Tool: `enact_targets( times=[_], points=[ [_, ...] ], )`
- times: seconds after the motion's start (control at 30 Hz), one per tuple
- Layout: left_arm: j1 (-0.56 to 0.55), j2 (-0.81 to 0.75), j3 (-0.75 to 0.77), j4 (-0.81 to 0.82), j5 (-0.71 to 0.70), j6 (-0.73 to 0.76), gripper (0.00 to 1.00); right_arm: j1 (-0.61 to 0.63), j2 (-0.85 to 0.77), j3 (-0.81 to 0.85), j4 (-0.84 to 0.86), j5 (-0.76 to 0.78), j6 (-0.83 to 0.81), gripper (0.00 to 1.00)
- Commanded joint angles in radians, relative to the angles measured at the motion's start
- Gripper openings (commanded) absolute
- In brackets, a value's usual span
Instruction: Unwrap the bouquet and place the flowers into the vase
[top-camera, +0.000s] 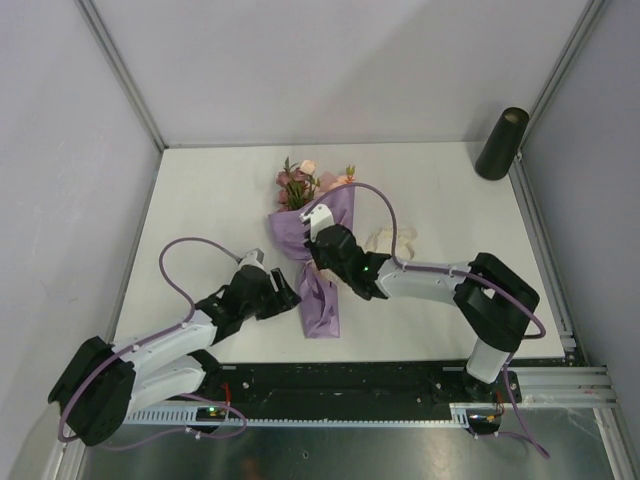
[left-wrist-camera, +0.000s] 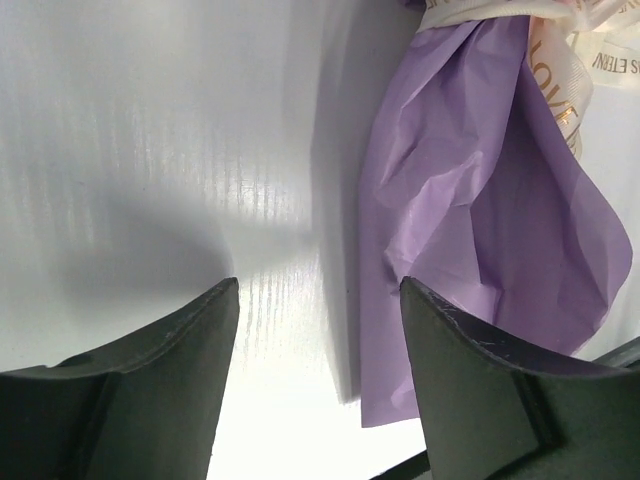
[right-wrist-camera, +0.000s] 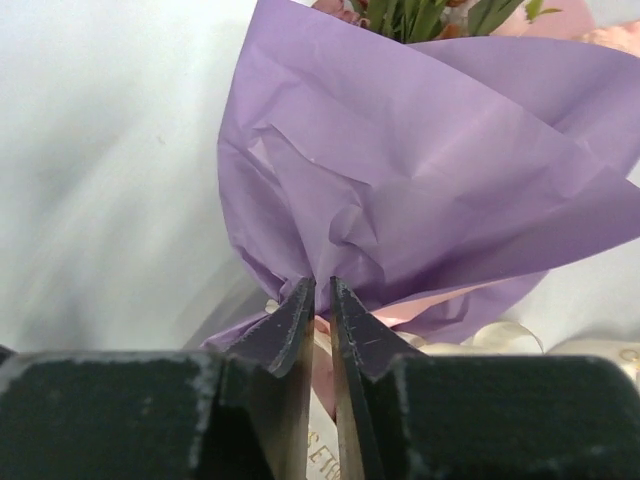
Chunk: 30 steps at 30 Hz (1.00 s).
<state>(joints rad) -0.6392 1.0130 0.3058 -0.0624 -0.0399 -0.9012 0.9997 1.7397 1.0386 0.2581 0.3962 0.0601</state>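
Observation:
The bouquet (top-camera: 322, 300) lies on the white table, its lilac paper cone (right-wrist-camera: 430, 170) pointing toward the arms. The flowers (top-camera: 298, 182) stick out of its far end, and their green stems (right-wrist-camera: 410, 15) show at the top of the right wrist view. Cream ribbon (left-wrist-camera: 560, 80) still wraps the cone's pinched neck, with a loose length (top-camera: 385, 240) trailing to the right. My right gripper (right-wrist-camera: 322, 282) is at that neck, barely open, with ribbon and pink paper showing flat behind the slit. My left gripper (left-wrist-camera: 318, 285) is open just left of the cone's tail (left-wrist-camera: 480, 200), holding nothing. The black vase (top-camera: 502, 142) stands at the far right corner.
A metal frame rail (top-camera: 540, 230) runs along the table's right edge next to the vase. Grey walls close in the back and both sides. A purple cable (top-camera: 375, 195) loops over the bouquet from the right arm.

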Motion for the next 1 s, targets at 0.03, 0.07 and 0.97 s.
enact_targets(
  times=[0.03, 0.07, 0.97],
  points=[
    [-0.008, -0.019, -0.009, 0.055, 0.014, -0.011, 0.72, -0.078, -0.058, 0.002, -0.053, -0.316, 0.078, 0.21],
    [-0.008, -0.017, -0.009, 0.072, 0.014, -0.012, 0.73, -0.088, -0.055, 0.002, -0.055, -0.374, 0.080, 0.22],
    [-0.030, 0.113, -0.001, 0.165, 0.029, -0.043, 0.68, -0.222, 0.071, 0.036, -0.075, -0.714, 0.106, 0.33]
  ],
)
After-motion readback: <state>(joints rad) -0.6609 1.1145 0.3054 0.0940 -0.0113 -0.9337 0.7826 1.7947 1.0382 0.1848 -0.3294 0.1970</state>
